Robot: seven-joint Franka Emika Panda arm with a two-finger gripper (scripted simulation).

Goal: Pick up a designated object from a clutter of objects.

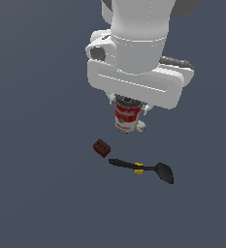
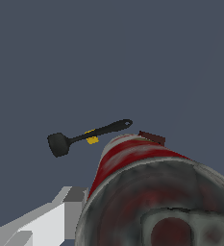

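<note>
My hand [image 1: 128, 102] looks closed on the soup can [image 1: 127, 118] near its top. It's rigid, slick-walled metal, likely hefty, so I'd grip mid-body.

Flat, even, dim light; no cast shadows or glare. Renders look soft and low-resolution, blurriest on the wrist view's close can [image 2: 152, 192].
</note>
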